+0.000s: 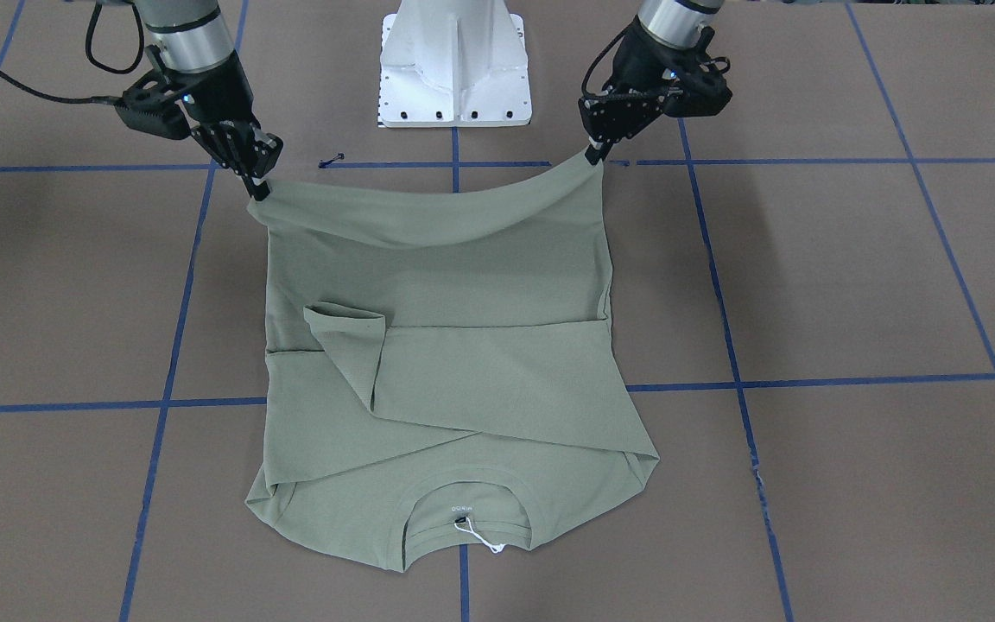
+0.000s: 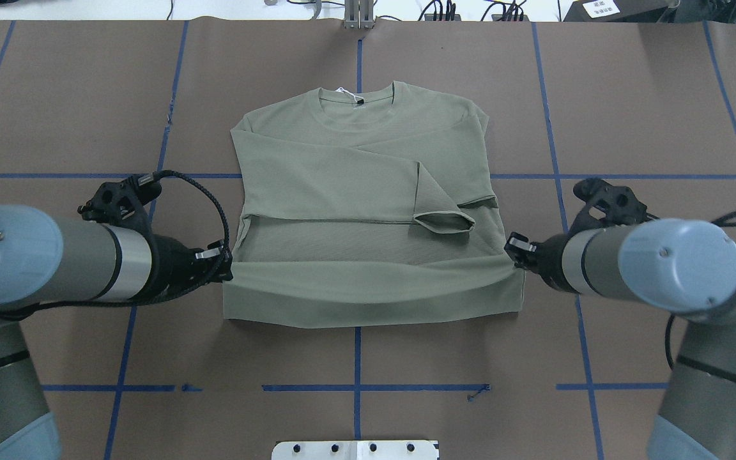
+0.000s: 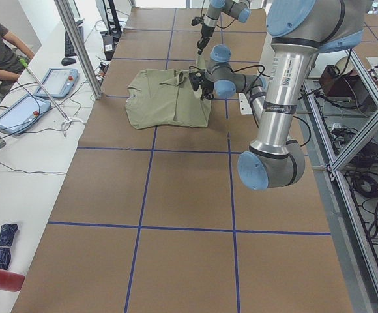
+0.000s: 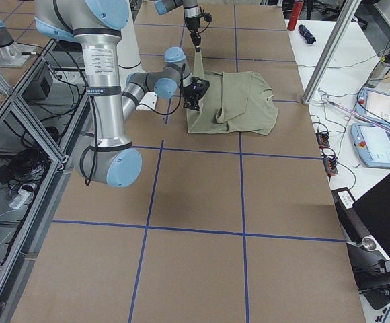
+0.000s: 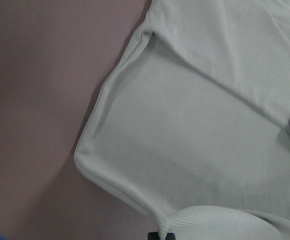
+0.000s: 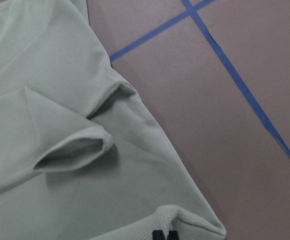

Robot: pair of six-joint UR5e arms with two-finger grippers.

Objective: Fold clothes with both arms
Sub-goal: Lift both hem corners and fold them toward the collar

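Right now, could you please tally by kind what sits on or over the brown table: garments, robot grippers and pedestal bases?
Sage-green long-sleeved knit shirt: 1
Black two-finger grippers: 2 (left gripper, right gripper, each shut on a hem corner of the shirt)
White pedestal base: 1
Total: 4

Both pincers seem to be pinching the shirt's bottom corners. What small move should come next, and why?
Probably the left pincer and right pincer should carry the raised hem over toward the collar. Each is shut on a hem corner, the sleeves already lie folded across the shirt, and the collar end rests flat, so halving it looks due.
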